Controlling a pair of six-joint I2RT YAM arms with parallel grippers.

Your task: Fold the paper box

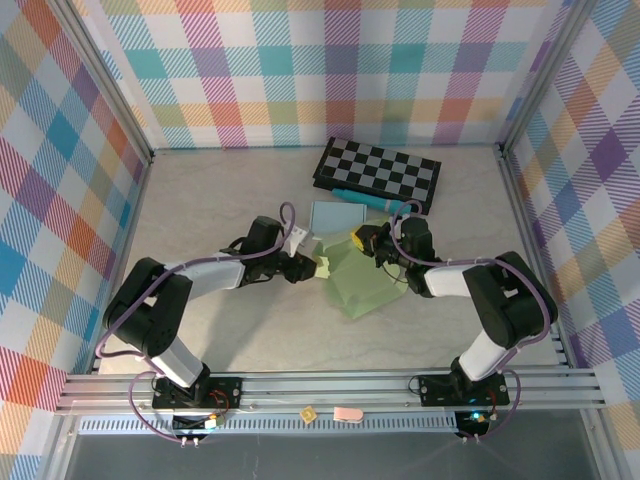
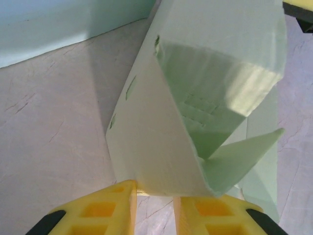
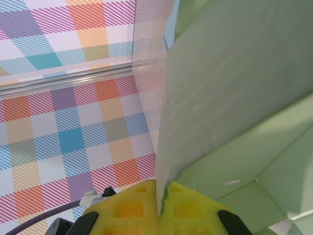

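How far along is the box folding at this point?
Partway. Done: the paper box has walls raised off the table. In hand: the left gripper and right gripper each pinch a wall. Left: a loose flap sticks out untucked, and the box stays open.

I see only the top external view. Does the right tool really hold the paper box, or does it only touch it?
Observer: In the right wrist view the right tool is pinched on the edge of a paper box panel, fingers nearly together.
Operator: And the other arm?
Observer: The left tool has its fingers apart, a folded corner of the box just between the tips; whether they grip, I cannot tell.
Operator: Are there slits in the panel?
Observer: Yes, the left wrist view shows small slits beside its crease.
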